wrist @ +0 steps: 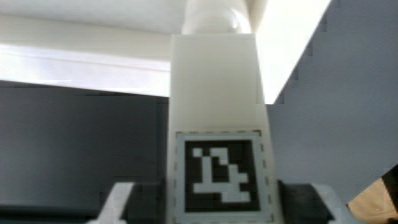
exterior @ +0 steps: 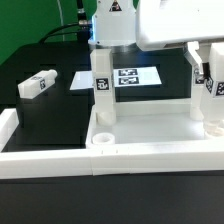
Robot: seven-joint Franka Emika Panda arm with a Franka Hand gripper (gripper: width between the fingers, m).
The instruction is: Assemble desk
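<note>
Black surface holds the desk top at the front of the exterior view, rim up. Your tool sits over its far corner on the exterior view's right, fingers either side of the right leg, which stands upright there. Wrist view: its tagged face fills the gap. You're clamped on it. Second leg stands upright at the other far corner. Loose leg lies well apart from the tool. Marker board is behind.
</note>
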